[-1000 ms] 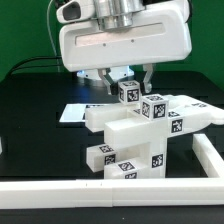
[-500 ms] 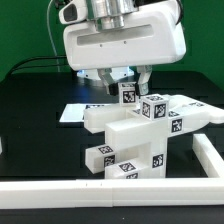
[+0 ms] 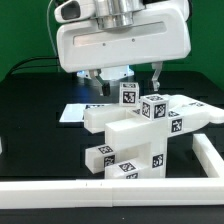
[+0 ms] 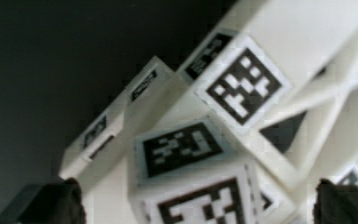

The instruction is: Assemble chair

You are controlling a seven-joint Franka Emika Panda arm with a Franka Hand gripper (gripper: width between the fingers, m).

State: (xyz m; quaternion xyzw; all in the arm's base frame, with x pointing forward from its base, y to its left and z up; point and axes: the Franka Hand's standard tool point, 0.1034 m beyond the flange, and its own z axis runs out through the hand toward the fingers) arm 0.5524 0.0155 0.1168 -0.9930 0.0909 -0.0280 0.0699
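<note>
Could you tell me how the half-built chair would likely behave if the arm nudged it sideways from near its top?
The chair would probably tip rather than slide: it stands tall on a narrower base. Its glossy white plastic looks stiff and slippery, so the fingers might skid off. The small tagged cube on top could shift.

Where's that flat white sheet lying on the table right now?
In the exterior view, the marker board lies flat on the black table, left of the chair and below the gripper.
</note>
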